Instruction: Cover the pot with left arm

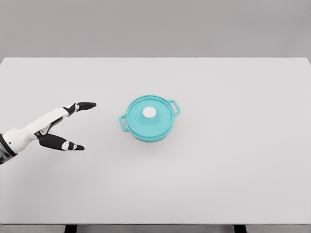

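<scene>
- The teal pot [149,119] sits near the middle of the white surface [233,165], its lid [149,113] with a white knob already on; its two handles line up from 8 to 2 o'clock.
- The left hand [60,127] is spread wide, holding nothing, well apart from the pot at its 9 o'clock.
- Its fingers [83,106] point toward 3 o'clock, the thumb lower.

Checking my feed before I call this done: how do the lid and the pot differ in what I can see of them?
The lid faces the camera in full, a flat teal disc; the pot shows only a strip of wall below it. The lid has one white knob in its middle; the pot has two loop handles on opposite sides. The lid sits on the pot; the pot sits on the table. Both are teal. The left hand is open, apart from both.
</scene>
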Controlling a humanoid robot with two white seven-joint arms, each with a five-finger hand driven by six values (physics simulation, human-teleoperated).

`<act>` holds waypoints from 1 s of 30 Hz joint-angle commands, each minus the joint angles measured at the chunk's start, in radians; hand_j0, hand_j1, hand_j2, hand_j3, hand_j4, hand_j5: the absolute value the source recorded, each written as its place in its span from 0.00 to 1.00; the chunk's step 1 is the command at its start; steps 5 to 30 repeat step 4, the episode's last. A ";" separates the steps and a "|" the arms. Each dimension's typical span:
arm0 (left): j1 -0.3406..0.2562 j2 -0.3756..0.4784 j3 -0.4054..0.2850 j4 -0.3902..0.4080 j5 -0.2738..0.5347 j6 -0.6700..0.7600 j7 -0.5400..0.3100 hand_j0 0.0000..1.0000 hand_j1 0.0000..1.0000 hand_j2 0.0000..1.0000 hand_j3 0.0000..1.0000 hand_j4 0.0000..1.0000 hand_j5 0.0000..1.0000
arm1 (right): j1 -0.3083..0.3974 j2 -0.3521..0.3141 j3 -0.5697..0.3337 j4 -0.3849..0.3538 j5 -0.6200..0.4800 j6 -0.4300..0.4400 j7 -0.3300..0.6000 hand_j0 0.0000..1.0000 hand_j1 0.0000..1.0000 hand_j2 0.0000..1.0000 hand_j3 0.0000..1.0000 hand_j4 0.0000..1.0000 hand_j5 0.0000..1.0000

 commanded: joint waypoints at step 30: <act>-0.002 0.025 0.053 0.063 0.009 -0.020 0.000 1.00 1.00 1.00 1.00 1.00 1.00 | -0.002 0.000 0.000 0.000 0.001 -0.001 0.000 1.00 1.00 1.00 1.00 1.00 1.00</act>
